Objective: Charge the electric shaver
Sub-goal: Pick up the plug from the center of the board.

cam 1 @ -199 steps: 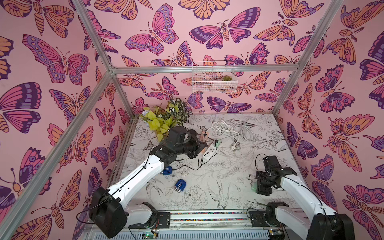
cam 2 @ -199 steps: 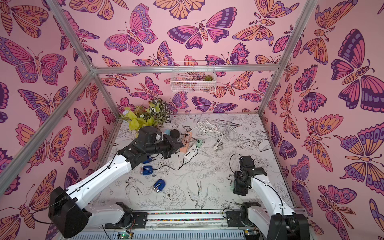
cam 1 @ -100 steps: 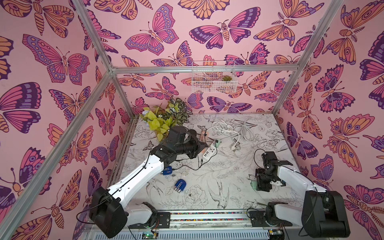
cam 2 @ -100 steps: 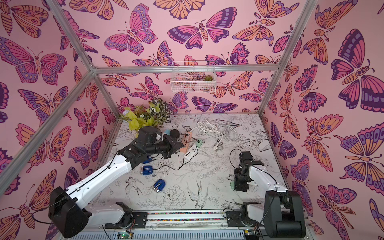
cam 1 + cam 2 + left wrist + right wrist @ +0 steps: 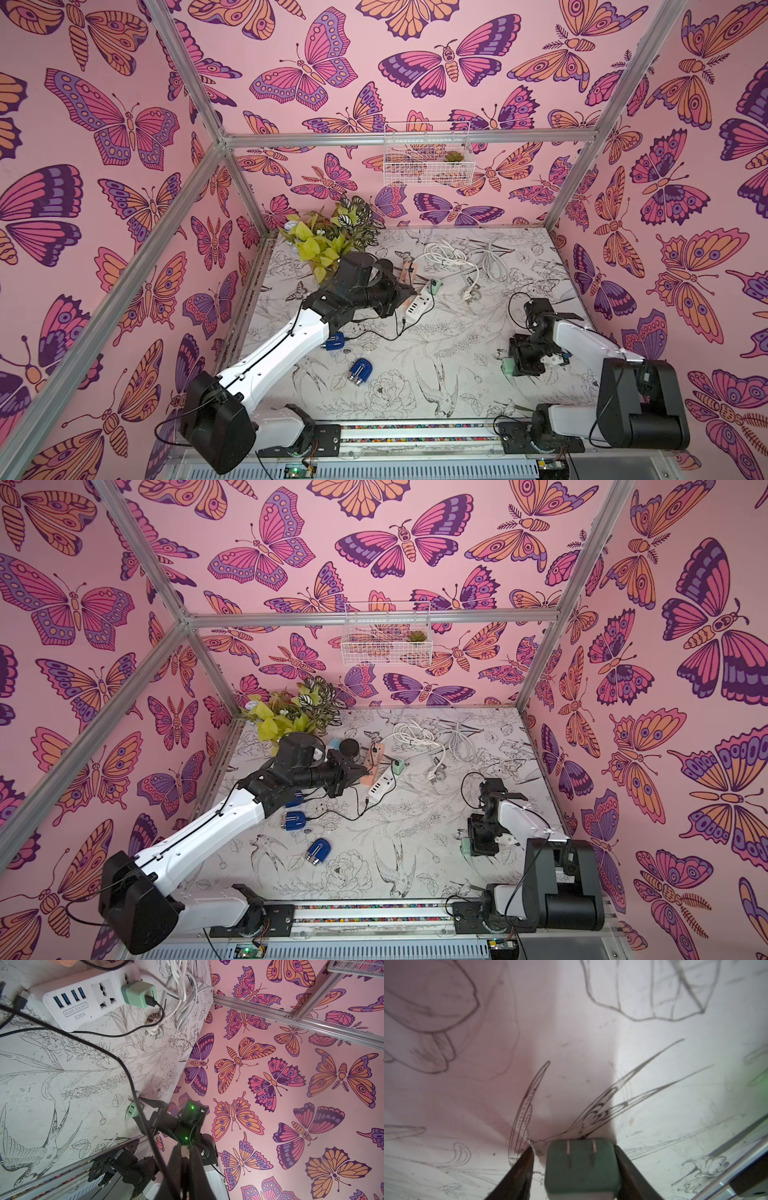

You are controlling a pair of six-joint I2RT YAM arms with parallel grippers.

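Table (image 5: 415,345), floral print. Clock = top view, 12 at back wall.

Wire basket (image 5: 428,164) hangs on back wall abv 12. It holds one small succulent (image 5: 453,157) at its 3 o'clock end.

Plant (image 5: 332,239) in 11 o'clock corner. White cable coil (image 5: 453,253) at 12–1.

White pwr strip (image 5: 83,1001) just past ctr twd 12. One socket holds the plugged adapter (image 5: 138,994), green, w/ a black wire out of it.

L gripper (image 5: 185,1150) sits on strip's 9 o'clock side, fingers pressed together. Black cable (image 5: 124,1068) runs alongside them; can't tell if pinched.

R gripper (image 5: 573,1148) at 4 o'clock, low over table, jaws apart. They straddle the loose adapter (image 5: 581,1169), green, prongs showing. Clear gap at one finger, other finger about against it; not clamped.

Corded shaver (image 5: 295,820), blue, at 8 o'clock, just beside L forearm. Black lead (image 5: 340,817) runs from it twd strip. USB plug (image 5: 19,1000) lies beside strip's end, not in a port.

Loose shaver (image 5: 361,370), blue, at 7 o'clock, on its side, apart from both arms.
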